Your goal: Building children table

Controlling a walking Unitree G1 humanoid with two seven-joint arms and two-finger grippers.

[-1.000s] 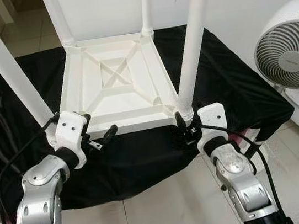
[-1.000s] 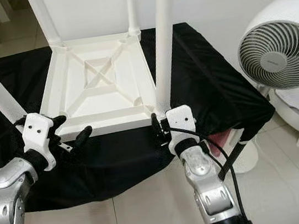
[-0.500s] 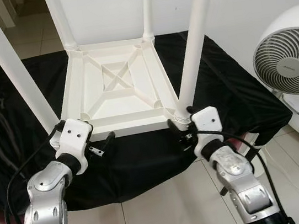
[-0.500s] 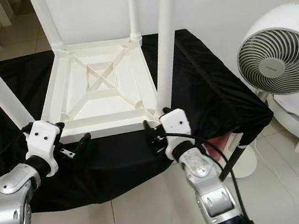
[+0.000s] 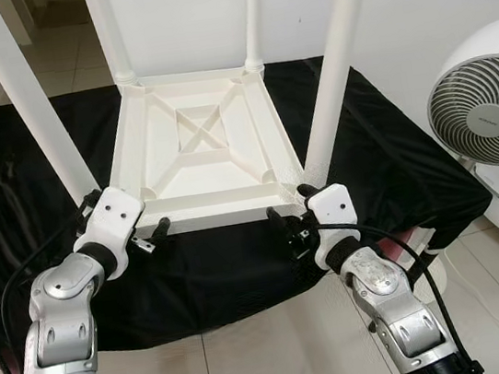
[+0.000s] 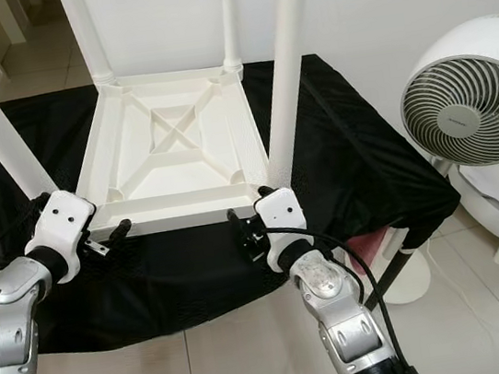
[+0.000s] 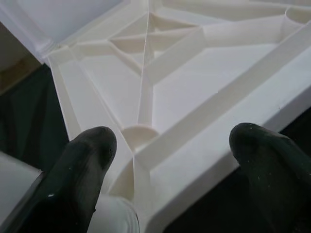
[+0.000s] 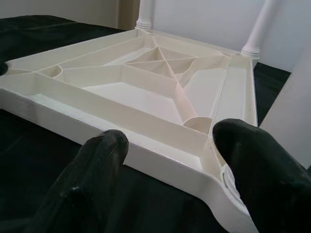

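The left end effector [image 5: 150,240] hangs released at the near-left corner of the upturned white children's table [image 5: 203,152], which rests on the black-draped bench [image 5: 384,149]. Its legs are cut off overhead. The right end effector [image 5: 289,219], also released, straddles the near-right corner.

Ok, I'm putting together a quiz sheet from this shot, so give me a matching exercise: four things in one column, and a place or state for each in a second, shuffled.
Things:
1. white table
2. black cloth
3. fan
4. left gripper

Places or states:
A. on the floor to the robot's right
B. open at the table's near left corner
C. upside down, legs pointing up
D. spread under the table

Pairs: 1-C, 2-D, 3-A, 4-B
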